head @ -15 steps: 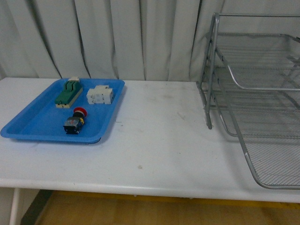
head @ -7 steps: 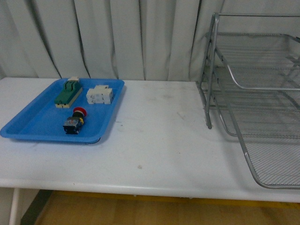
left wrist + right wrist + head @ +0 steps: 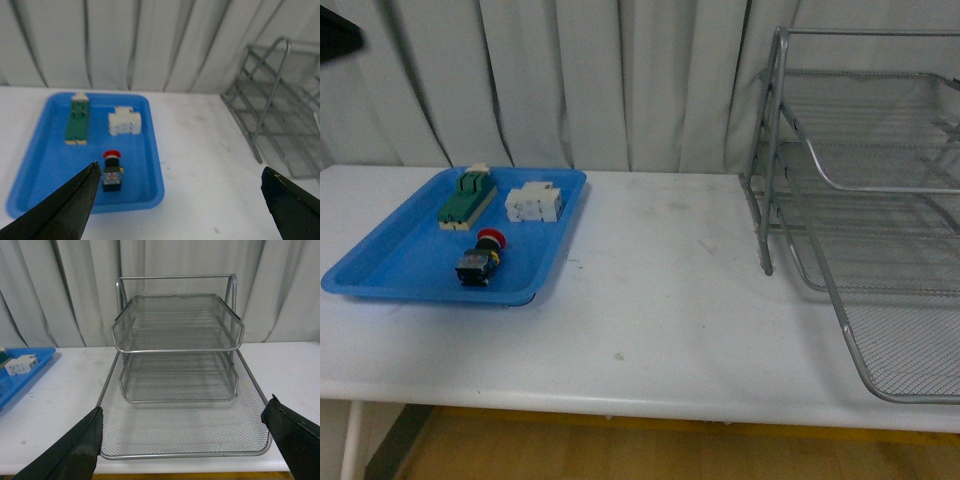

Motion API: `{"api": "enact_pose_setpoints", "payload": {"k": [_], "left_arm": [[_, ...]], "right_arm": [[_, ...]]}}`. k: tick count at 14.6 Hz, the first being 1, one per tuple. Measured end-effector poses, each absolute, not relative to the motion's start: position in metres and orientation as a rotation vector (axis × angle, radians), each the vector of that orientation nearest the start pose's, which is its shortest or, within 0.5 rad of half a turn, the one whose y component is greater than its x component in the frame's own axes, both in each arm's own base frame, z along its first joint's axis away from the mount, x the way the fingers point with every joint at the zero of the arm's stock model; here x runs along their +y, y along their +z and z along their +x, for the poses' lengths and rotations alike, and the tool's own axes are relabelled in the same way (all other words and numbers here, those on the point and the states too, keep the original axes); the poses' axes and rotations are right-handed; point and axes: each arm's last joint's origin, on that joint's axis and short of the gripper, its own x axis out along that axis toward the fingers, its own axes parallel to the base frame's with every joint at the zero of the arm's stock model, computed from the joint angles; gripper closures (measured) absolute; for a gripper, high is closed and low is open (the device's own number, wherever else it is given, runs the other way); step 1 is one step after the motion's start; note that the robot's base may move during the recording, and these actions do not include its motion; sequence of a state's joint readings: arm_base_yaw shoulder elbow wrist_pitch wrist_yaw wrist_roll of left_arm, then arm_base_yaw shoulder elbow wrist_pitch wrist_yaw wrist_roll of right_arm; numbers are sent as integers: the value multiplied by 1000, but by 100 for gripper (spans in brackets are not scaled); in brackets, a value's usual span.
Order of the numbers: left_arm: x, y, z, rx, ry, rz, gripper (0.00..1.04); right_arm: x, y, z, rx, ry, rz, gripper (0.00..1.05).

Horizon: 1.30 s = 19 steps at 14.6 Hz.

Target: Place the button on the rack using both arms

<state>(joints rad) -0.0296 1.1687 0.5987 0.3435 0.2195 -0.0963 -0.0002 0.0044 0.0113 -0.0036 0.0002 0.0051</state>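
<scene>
**A:** Red-capped button [image 3: 112, 171]: where did it lie?

**B:** In the blue tray [image 3: 35, 170], ahead of and below the left tool [image 3: 180, 168], whose fingers stood wide apart and empty.

**A:** Anything new?

**B:** A dark shape [image 3: 338, 35] had just come into the front view's upper corner, on the left arm's side. That was likely the arm starting its reach. Nothing on the counter [image 3: 660, 300] had moved. The right tool [image 3: 185, 405], also spread and empty, faced the rack [image 3: 175, 349] straight ahead.
</scene>
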Motion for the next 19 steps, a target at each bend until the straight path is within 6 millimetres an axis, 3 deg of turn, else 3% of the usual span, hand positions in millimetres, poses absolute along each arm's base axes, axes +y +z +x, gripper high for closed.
{"api": "enact_pose_setpoints", "payload": {"k": [4,6,7,8,13,19], "left_arm": [[-17,226,295,365,-263,-92,7],[-24,182,384,600,-273,1,7],[-29,146,422,729,-259,59,7],[-24,120,445,802,-218,44,7],[2,92,464,851,-120,36,7],[3,71,478,862,-116,58,7]], "right_arm": [[0,167,97,-3,-1,5,6],[0,167,97,-3,0,5,6],[0,167,97,-3,0,5,6],[0,167,97,-3,-1,5,6],[0,167,97,-3,0,5,6],[0,167,97,-3,-1,5,6]]}}
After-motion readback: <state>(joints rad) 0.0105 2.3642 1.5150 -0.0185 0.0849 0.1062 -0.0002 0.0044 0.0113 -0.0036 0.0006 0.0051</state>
